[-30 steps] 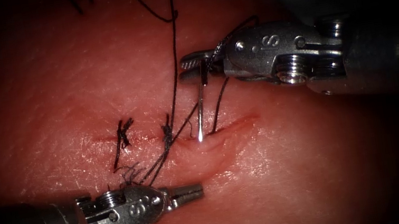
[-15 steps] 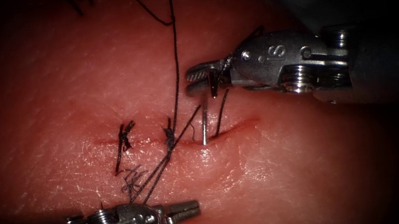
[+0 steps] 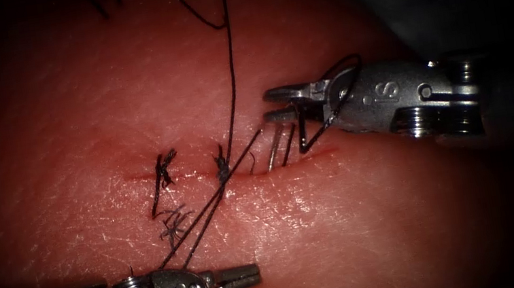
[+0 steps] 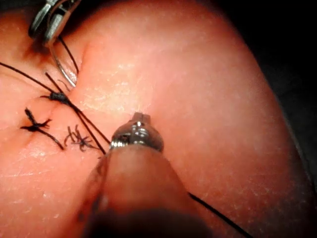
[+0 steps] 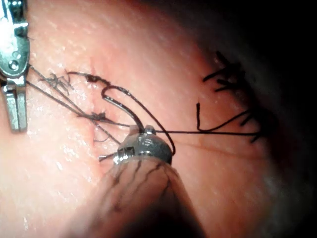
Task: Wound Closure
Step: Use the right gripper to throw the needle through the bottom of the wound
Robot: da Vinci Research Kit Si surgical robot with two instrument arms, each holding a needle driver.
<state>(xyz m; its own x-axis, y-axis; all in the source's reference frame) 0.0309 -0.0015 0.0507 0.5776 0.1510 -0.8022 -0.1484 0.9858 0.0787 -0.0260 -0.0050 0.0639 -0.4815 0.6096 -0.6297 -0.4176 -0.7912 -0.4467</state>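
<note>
Two tools: right tool (image 3: 278, 106) jaws parted around needle (image 3: 275, 148) (in tissue (image 3: 365, 216)); left tool (image 3: 240, 277) empty.

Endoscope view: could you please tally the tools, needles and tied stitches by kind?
tools: 2, left gripper shut, empty; right gripper open, empty
needle: 1, in the tissue at the cut
tied stitches: 2
total: 5

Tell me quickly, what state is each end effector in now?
Left end effector: closed, empty.
Right end effector: open, empty; needle stands in tissue.
</note>
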